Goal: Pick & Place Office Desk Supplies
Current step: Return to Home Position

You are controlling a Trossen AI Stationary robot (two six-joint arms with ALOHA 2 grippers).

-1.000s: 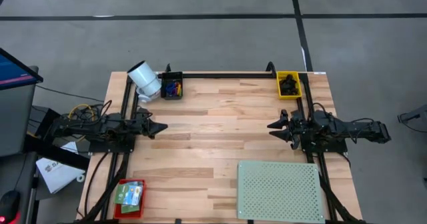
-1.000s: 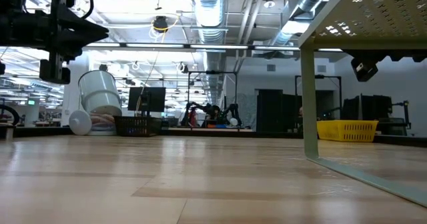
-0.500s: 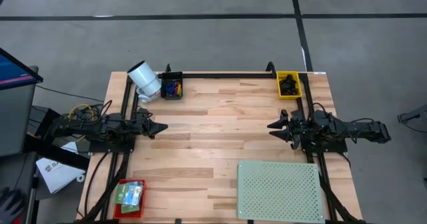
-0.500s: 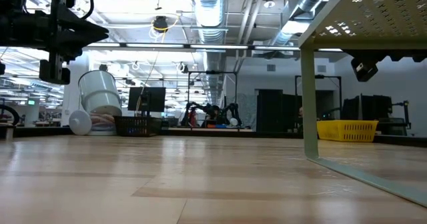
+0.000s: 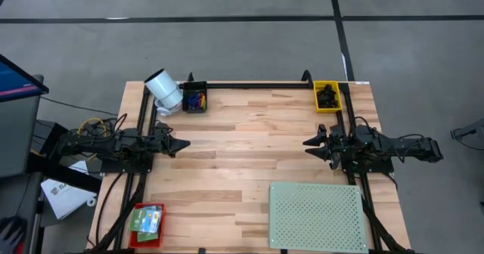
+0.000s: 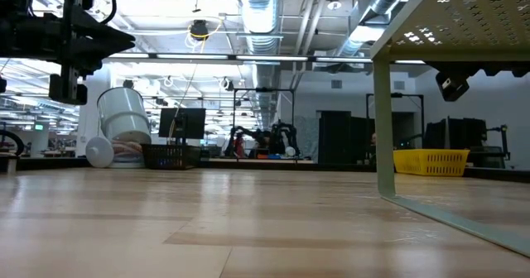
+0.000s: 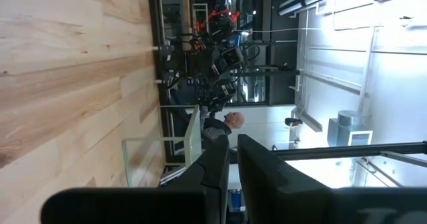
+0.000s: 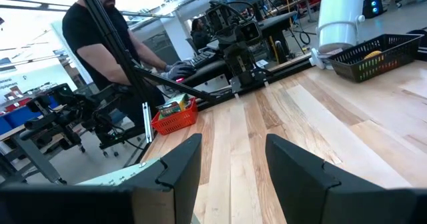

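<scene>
one wooden table point(image 5: 242, 133) carries everything. the biggest thing on it is a pale green perforated board point(image 5: 316, 215), raised on legs in the lower right corner of the high view. two dark arms lie low along the table's left and right sides, each pointing inward toward the middle. the left gripper point(image 5: 184, 142) hangs just inside the left edge, its fingers point(image 7: 212, 177) close together with only a thin slit between them and nothing held. the right gripper point(image 5: 308, 144) hangs just inside the right edge, a little beyond the board's far side, its fingers point(image 8: 297, 167) partly open and empty.

a white cylinder point(image 5: 163, 90) lies tilted at the far left corner, right against a black basket point(image 5: 194, 85). the office supplies all sit in containers. an orange-red bin point(image 5: 135, 209) at the lower left corner holds the green boxes point(image 5: 147, 221) side by side. a yellow bin point(image 5: 318, 97) at the far right corner holds a heap of black clips point(image 5: 327, 97). the black basket holds the small coloured rings point(image 5: 197, 100).
</scene>
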